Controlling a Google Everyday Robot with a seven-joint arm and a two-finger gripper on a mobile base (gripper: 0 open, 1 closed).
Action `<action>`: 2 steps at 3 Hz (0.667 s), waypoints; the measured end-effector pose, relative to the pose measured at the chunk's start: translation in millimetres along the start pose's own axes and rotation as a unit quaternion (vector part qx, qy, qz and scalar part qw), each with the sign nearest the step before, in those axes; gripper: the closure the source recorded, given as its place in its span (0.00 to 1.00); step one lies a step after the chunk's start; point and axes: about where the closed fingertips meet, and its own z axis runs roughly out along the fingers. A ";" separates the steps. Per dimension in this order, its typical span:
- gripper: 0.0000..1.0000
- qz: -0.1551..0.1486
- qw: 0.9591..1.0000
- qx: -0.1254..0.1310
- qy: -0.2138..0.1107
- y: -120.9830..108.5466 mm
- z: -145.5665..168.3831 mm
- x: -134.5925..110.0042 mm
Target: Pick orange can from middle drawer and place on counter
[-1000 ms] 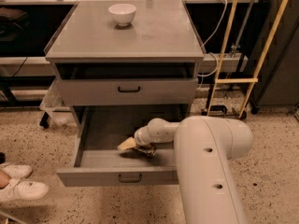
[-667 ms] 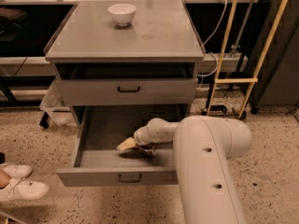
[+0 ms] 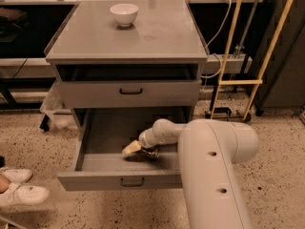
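Note:
The middle drawer (image 3: 102,135) is pulled open below the grey counter (image 3: 152,37). My white arm reaches down into it from the right. My gripper (image 3: 133,148) is low over the drawer floor near the front wall, its pale tip pointing left. A small shiny piece of the orange can (image 3: 152,153) shows right under the gripper, against it. Most of the can is hidden by the wrist.
A white bowl (image 3: 124,13) stands at the back of the counter. The top drawer (image 3: 128,92) is closed. A yellow frame (image 3: 238,80) and cables stand to the right of the cabinet. White shoes (image 3: 19,190) are on the floor at the left.

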 end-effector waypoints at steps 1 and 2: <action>0.00 0.000 1.000 0.000 0.000 0.1 0.1 0.0; 0.18 0.000 1.000 0.000 0.000 0.1 0.1 0.0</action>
